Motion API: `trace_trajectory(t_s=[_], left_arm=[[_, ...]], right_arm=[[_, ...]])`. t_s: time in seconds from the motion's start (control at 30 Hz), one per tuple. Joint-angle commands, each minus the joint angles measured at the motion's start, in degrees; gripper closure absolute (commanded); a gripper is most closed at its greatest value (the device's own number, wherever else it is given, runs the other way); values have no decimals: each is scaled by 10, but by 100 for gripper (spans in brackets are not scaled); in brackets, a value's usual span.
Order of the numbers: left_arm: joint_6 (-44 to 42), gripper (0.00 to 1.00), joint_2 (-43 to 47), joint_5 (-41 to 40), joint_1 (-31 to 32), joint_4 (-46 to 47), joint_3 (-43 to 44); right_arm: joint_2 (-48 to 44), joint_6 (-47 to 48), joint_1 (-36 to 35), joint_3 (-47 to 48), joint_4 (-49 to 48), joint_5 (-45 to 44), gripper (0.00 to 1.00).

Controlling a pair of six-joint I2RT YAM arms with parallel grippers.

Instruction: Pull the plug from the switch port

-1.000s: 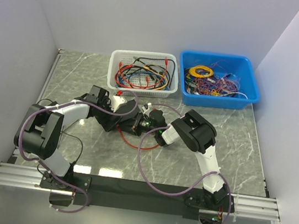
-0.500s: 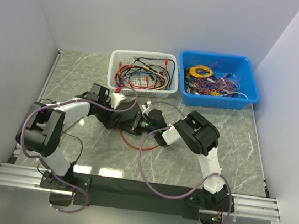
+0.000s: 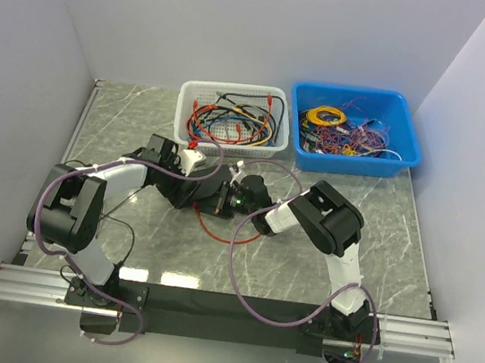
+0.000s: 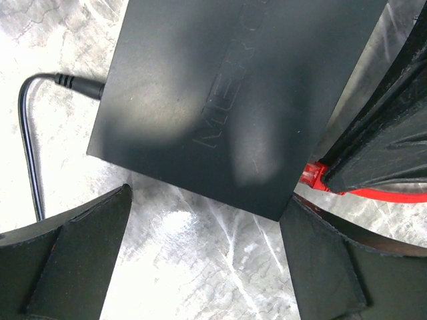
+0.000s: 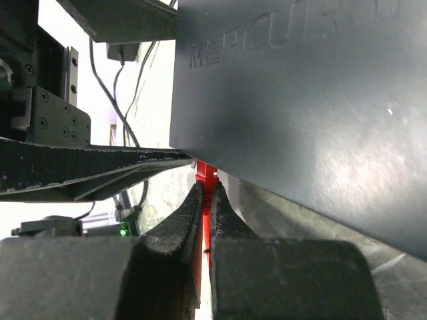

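In the left wrist view the switch point(image 4: 227, 100) is a flat matte-black box lying on the marble. My left gripper point(image 4: 203, 260) is open, its fingers point(image 4: 80, 260) standing just short of the switch's short end and spanning its width without touching it. A red plug point(image 4: 311, 176) sits at the switch's edge near a corner. In the right wrist view my right gripper point(image 5: 209, 200) is shut on that red plug point(image 5: 207, 175), right up against the switch point(image 5: 300, 100). I cannot tell whether the plug is seated in the port. From above, both grippers point(image 3: 200, 192) point(image 3: 231, 198) meet over the switch.
A black power cable point(image 4: 30, 133) is plugged into the switch's other side. The plug's red cable point(image 3: 213, 230) loops on the table toward the arms. At the back stand a white mesh basket point(image 3: 182, 114) and a blue bin point(image 3: 409, 151), both full of cables.
Both wrists have shifted slightly, and the right arm's elbow has swung right. The left jaws stay open and the right jaws stay shut on the plug.
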State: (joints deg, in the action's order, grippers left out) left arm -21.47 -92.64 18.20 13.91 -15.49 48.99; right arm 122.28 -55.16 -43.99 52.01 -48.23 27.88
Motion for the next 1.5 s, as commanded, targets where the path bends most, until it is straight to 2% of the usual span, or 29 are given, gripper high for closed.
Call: trace_trajectory(t_s=[0.0, 0.13, 0.3, 0.4, 0.5, 0.63, 0.77, 0.97, 1.07, 1.2, 1.47], left_arm=[[10, 4, -27, -78, -35, 26, 8], [9, 5, -27, -73, -36, 24, 8], [6, 5, -31, -47, -38, 13, 13], [-21, 4, -19, 19, -38, -10, 11], [-58, 3, -3, 105, -38, -76, 21], [-106, 1, 31, 172, -45, -176, 42], [-108, 1, 53, 216, -74, -205, 63], [-74, 1, 66, 236, -103, -185, 73], [-39, 1, 67, 215, -113, -159, 69], [27, 1, 45, 149, -112, -76, 51], [55, 1, -10, 158, -88, -24, 51]], right_arm=[[0, 61, -12, -50, 154, 90, 100], [-9, 100, -10, -59, 203, 79, 100], [-6, 109, -11, -57, 212, 72, 100], [-1, 88, -7, -58, 187, 74, 100], [2, 88, 0, -50, 176, 68, 100], [4, 126, 3, -33, 227, 68, 100], [-8, 169, 0, -24, 279, 53, 100], [-34, 243, -3, -7, 372, 34, 100], [-38, 271, -3, 1, 407, 25, 100], [-36, 294, -3, 16, 426, 30, 100], [-50, 321, -4, 33, 473, -10, 100]])
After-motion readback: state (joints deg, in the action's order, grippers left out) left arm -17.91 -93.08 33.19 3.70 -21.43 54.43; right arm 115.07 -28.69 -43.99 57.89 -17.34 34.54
